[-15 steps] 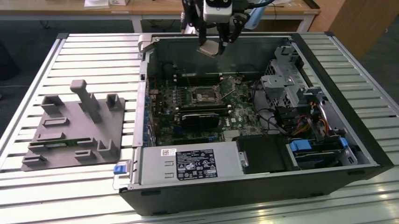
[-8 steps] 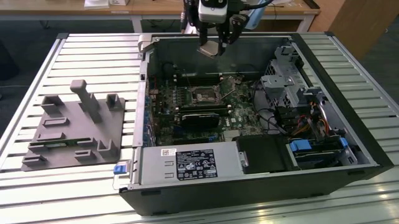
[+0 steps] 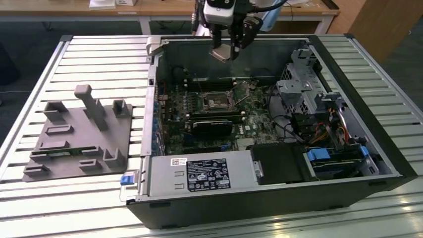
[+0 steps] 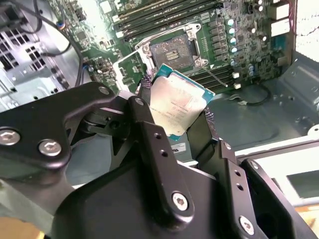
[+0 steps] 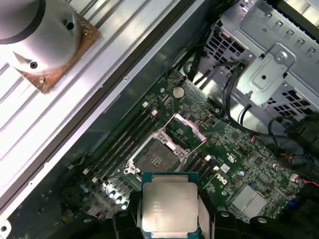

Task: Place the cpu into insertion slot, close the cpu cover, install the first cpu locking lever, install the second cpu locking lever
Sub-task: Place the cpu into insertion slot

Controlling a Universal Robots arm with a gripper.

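The cpu [image 4: 178,107] is held raised, well apart from the insertion slot [image 4: 172,50].
It is clamped by opposite edges between the wide-set fingers [image 4: 149,134], its metal top exposed.

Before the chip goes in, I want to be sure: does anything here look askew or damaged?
Nothing stands out. The hand grips the cpu squarely above the computer case; the insertion slot lies bare, its cpu cover raised, no damage visible.
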